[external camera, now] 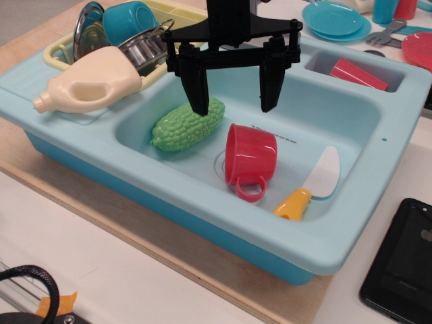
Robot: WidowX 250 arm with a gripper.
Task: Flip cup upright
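Pincer [235,106] spread apart, empty, hanging above sink [202,202]; cup [250,155] below it, on side.

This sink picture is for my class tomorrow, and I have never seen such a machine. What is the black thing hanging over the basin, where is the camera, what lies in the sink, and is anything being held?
The black thing is the robot arm's gripper: two fingers that close like tongs. Here they are spread open above the basin and hold nothing.

There is one picture, taken from in front of the toy sink, looking down at it.

In the basin lie a red-pink cup on its side, handle towards the camera, a bumpy green vegetable to its left, and a toy knife with an orange handle to its right. A cream bottle lies on the sink's left ledge, beside a rack with a pot and a teal-blue cup. A second red cup lies in the small compartment at the back right.

The cup has not yet been stood upright.
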